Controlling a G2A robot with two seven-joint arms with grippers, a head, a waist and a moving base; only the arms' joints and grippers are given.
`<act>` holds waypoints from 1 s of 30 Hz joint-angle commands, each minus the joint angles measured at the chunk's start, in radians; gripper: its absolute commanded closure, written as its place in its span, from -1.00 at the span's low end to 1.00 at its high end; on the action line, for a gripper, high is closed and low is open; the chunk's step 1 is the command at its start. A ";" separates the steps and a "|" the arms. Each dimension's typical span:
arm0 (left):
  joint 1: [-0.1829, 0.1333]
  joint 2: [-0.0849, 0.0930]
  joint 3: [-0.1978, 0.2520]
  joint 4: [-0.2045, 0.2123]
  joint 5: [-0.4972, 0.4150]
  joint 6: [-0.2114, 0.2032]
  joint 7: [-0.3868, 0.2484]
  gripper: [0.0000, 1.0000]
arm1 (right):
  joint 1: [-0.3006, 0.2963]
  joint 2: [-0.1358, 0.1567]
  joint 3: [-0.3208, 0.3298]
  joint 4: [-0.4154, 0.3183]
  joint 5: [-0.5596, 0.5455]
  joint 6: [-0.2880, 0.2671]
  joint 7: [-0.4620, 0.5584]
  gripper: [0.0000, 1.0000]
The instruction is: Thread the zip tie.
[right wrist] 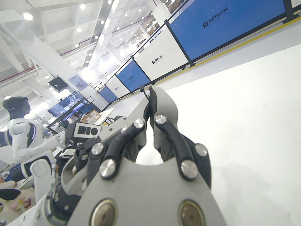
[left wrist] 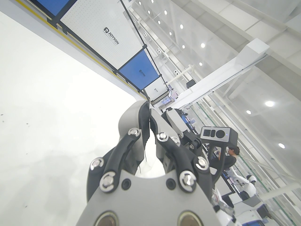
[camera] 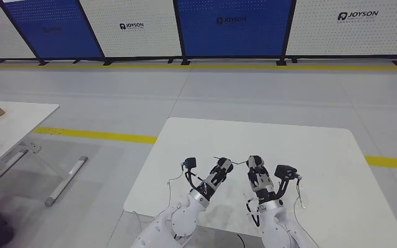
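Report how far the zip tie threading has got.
Done: the zip tie is picked up and held above the table. In hand: the left pincer and right pincer are each shut on it, close together. Left: no closed loop is visible, so feeding the tail through the head and pulling it tight appear not yet done; the tip is too small to judge.

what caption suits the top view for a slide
Left pincer and right pincer each pinch the black zip tie over the white table.
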 commanded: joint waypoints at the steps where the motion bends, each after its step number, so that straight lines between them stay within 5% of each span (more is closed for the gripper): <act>1: 0.000 0.000 0.000 0.000 0.000 0.000 0.000 1.00 | -0.001 -0.002 0.001 0.000 0.003 0.000 0.000 1.00; 30: 0.000 0.000 0.000 0.000 0.000 0.000 0.000 1.00 | -0.009 -0.015 0.010 0.007 0.047 -0.027 0.056 1.00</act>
